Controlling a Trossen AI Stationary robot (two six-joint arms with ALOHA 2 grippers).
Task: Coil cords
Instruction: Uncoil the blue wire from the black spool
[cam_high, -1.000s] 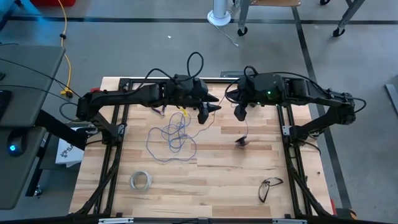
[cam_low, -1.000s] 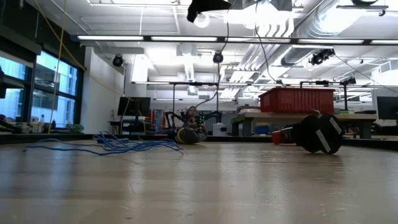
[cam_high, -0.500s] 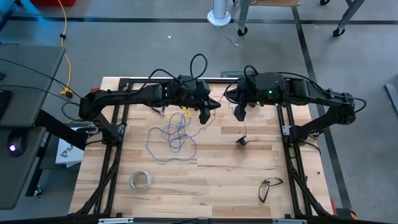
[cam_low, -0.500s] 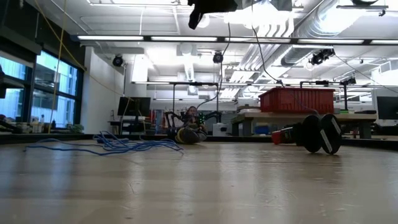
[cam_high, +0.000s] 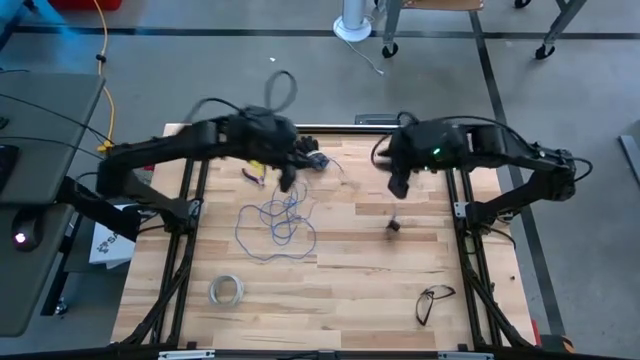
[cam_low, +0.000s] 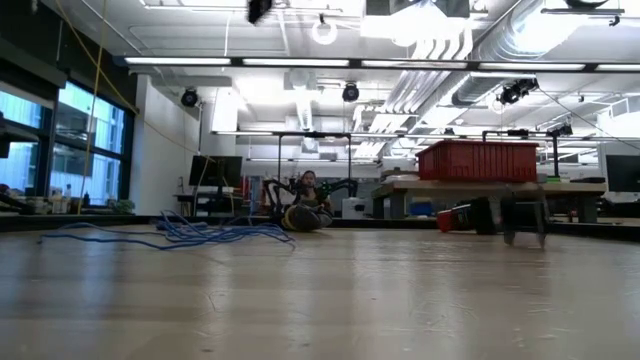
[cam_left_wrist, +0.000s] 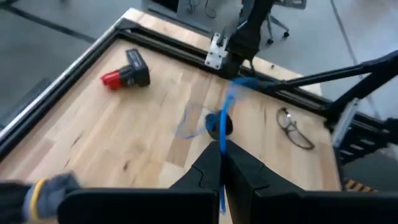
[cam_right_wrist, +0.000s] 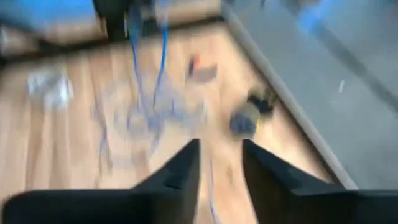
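Observation:
The cord is a thin blue wire. Most of it lies in a loose tangle (cam_high: 280, 220) on the table's left middle, which the low view shows as flat loops (cam_low: 190, 232). Its small dark spool (cam_high: 392, 227) rests on the wood right of centre and is blurred in the low view (cam_low: 520, 215). My left gripper (cam_high: 285, 180) hovers above the tangle's far side, shut on the wire. My right gripper (cam_high: 397, 186) hangs over the spool's far side, its fingers (cam_right_wrist: 189, 165) open and apart. My left gripper pinches one strand of the blue wire (cam_left_wrist: 222, 149) between its two shut fingertips. The fingers slant down toward the table's right side and lie along the strand. From the tips the wire runs on, lifted off the wood, toward the spool (cam_left_wrist: 219, 124).
A whitish tape ring (cam_high: 226, 290) lies near the front left and a pair of glasses (cam_high: 433, 300) near the front right. A red-and-black block (cam_left_wrist: 127, 76) sits by the far rail. Black frame rails (cam_high: 185, 200) run along the table's sides.
My left gripper has shut on the wire, then swung toward the table's left edge and a little upward, drawing the strand with it. My right gripper has opened and let go of the wire above the spool. The spool has turned about on the table.

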